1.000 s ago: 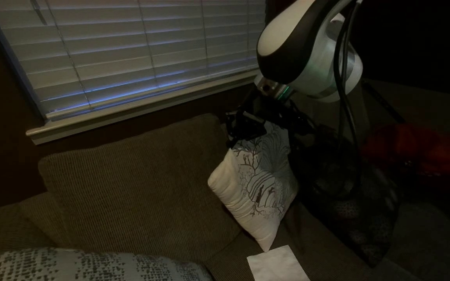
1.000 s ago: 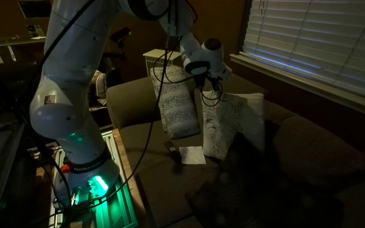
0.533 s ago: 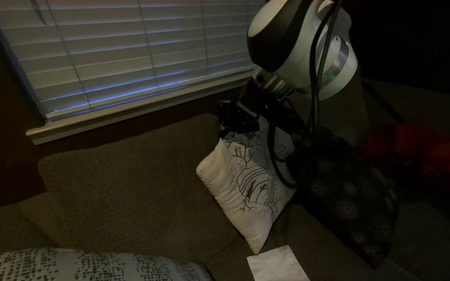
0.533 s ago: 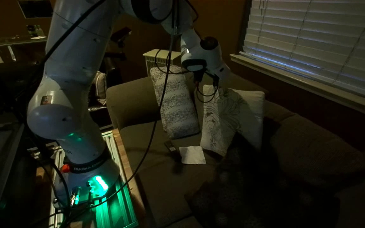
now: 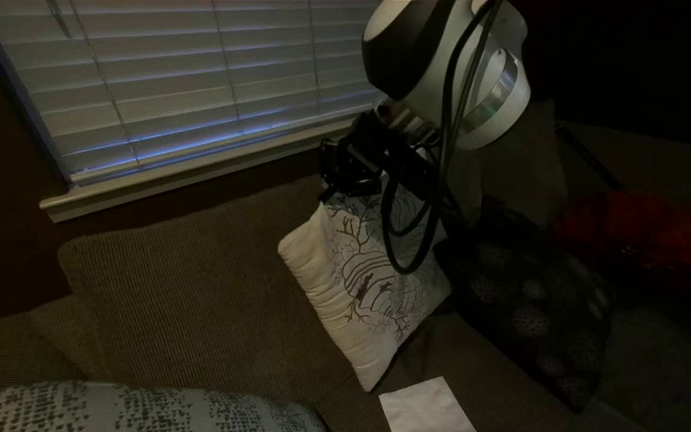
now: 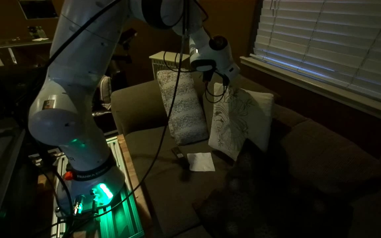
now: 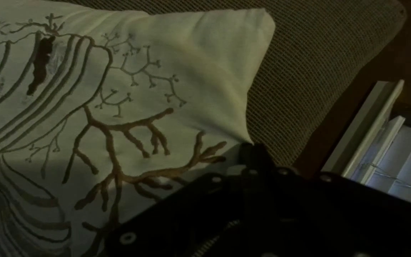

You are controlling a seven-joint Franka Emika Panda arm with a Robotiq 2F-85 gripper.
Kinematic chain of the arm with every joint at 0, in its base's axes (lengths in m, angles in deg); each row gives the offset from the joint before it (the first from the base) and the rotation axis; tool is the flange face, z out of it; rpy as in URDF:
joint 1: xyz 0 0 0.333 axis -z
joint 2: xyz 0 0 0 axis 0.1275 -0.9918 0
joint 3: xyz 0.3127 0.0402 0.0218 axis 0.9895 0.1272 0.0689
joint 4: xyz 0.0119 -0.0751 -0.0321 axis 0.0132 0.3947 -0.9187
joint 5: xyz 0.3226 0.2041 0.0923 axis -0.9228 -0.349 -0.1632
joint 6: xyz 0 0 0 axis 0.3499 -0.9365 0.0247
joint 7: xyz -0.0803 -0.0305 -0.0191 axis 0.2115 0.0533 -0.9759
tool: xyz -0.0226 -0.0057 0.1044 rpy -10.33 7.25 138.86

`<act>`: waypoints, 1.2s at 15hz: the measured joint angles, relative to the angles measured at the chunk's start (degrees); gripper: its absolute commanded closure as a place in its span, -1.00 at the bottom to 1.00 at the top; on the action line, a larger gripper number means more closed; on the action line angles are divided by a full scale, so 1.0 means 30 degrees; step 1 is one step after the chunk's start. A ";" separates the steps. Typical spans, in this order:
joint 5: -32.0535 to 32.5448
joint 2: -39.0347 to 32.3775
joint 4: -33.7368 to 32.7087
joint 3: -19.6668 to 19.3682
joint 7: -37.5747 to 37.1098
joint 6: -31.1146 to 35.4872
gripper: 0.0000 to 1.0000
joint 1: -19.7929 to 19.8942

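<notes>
Claw (image 7: pixel 252 149) clamped on the edge of a white pillow (image 7: pixel 177 85), tilted over the couch (image 6: pixel 167 185). In an exterior view: paper (image 6: pixel 201 162) near its lower corner, striped pillow (image 6: pixel 186 110) left.

I can read FRANKA on the dark band (image 6: pixel 93 174) around the foot of the robot arm (image 6: pixel 69 94), near left; the letters after it blur. Above, some lettering (image 6: pixel 71 159) and, higher, a small sticker (image 6: pixel 48 104) are too unclear to make out.
</notes>
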 measured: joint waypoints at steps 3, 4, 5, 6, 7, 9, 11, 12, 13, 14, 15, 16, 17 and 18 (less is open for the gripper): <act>0.0019 -0.0219 0.0058 -0.0101 0.0036 -0.0001 0.98 0.0009; 0.0019 -0.0216 0.0061 -0.0104 0.0036 -0.0001 0.98 0.0016; 0.0020 -0.0218 0.0061 -0.0103 0.0036 -0.0001 1.00 0.0013; 0.0020 -0.0217 0.0061 -0.0103 0.0036 -0.0001 1.00 0.0007; 0.0020 -0.0230 0.0065 -0.0085 0.0061 -0.0067 1.00 0.0032; 0.0045 -0.0458 -0.0020 0.0260 0.0298 -0.0387 1.00 0.0222; 0.0100 -0.0943 -0.0241 0.1066 0.0983 -0.0465 1.00 0.0592; 0.0107 -0.1170 -0.0386 0.1362 0.1256 -0.0465 1.00 0.0622; 0.0109 -0.1351 -0.0503 0.1632 0.1478 -0.0448 1.00 0.0618; 0.0108 -0.1519 -0.0626 0.1945 0.1679 -0.0405 1.00 0.0622; 0.0108 -0.1666 -0.0736 0.2219 0.1786 -0.0338 1.00 0.0618; 0.0104 -0.1780 -0.0784 0.2441 0.1808 -0.0283 1.00 0.0631; 0.0097 -0.1944 -0.0827 0.2629 0.1808 -0.0196 1.00 0.0665; 0.0075 -0.2121 -0.0911 0.2757 0.1805 -0.0039 1.00 0.0720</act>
